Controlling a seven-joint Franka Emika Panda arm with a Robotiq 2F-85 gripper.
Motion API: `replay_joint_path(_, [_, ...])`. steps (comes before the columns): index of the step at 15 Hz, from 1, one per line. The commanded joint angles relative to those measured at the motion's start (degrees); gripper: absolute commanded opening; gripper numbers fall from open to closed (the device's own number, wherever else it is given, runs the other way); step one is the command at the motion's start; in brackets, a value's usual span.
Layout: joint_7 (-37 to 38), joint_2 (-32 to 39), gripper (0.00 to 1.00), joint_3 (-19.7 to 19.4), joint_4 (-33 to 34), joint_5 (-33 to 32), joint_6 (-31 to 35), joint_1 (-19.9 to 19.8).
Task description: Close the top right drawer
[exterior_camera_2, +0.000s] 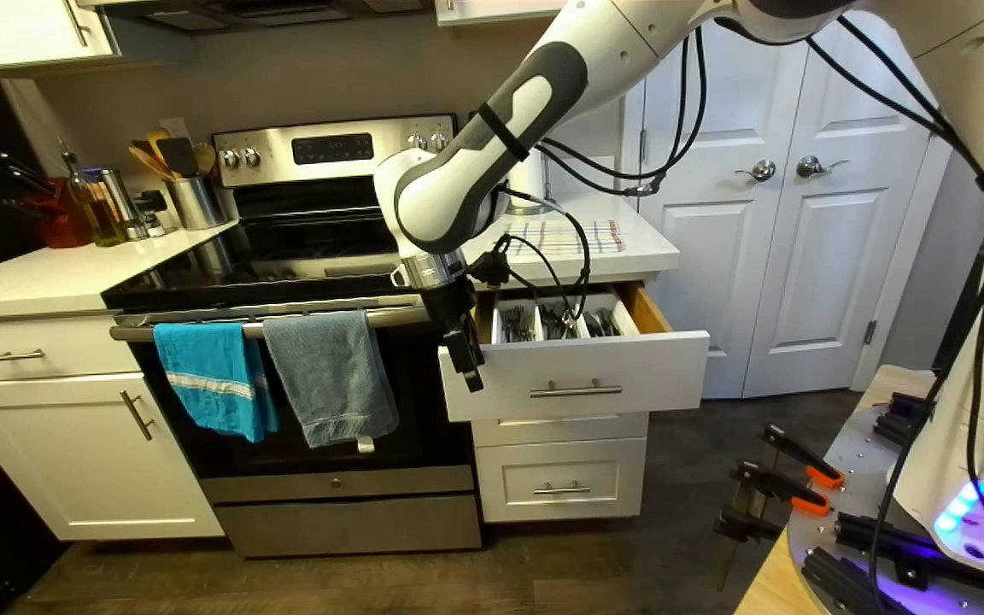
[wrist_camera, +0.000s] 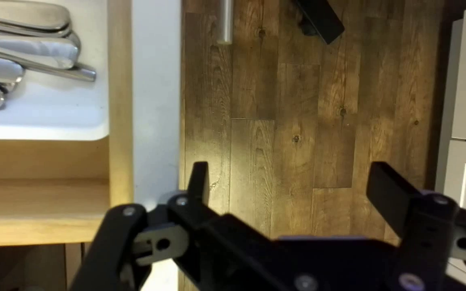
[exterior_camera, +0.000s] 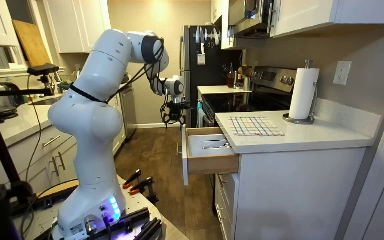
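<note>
The top right drawer (exterior_camera: 210, 164) is pulled out under the countertop. Its flat white front (exterior_camera_2: 629, 369) has a bar handle (exterior_camera_2: 576, 391), and a white cutlery tray (exterior_camera: 200, 151) lies inside. My gripper (exterior_camera: 174, 124) points down at the far end of the drawer front, on its outer side; it shows in an exterior view (exterior_camera_2: 472, 376) before the front's left end. In the wrist view my gripper (wrist_camera: 289, 171) is open, with only floor between its fingers. One finger is close beside the drawer front (wrist_camera: 156, 101); whether it touches cannot be told.
The countertop (exterior_camera: 315, 136) carries a checked cloth (exterior_camera: 257, 126) and a paper towel roll (exterior_camera: 303, 93). The stove (exterior_camera_2: 313, 282) stands beside the drawer, with a blue towel (exterior_camera_2: 214, 376) and a grey towel (exterior_camera_2: 334, 376) on its handle. More drawers (exterior_camera_2: 560, 483) are below.
</note>
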Motion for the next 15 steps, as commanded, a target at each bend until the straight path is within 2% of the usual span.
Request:
replay_joint_path(1, [2.16,-2.04,1.00,-0.96,-1.23,-3.91,1.36,-0.33])
replay_joint_path(6, [2.94,-1.58,1.00,-1.96,-0.48,-5.71,1.03,-0.79])
replay_joint_path(15, [2.67,-1.03,1.00,-3.48,0.37,-3.99,2.53,-5.15])
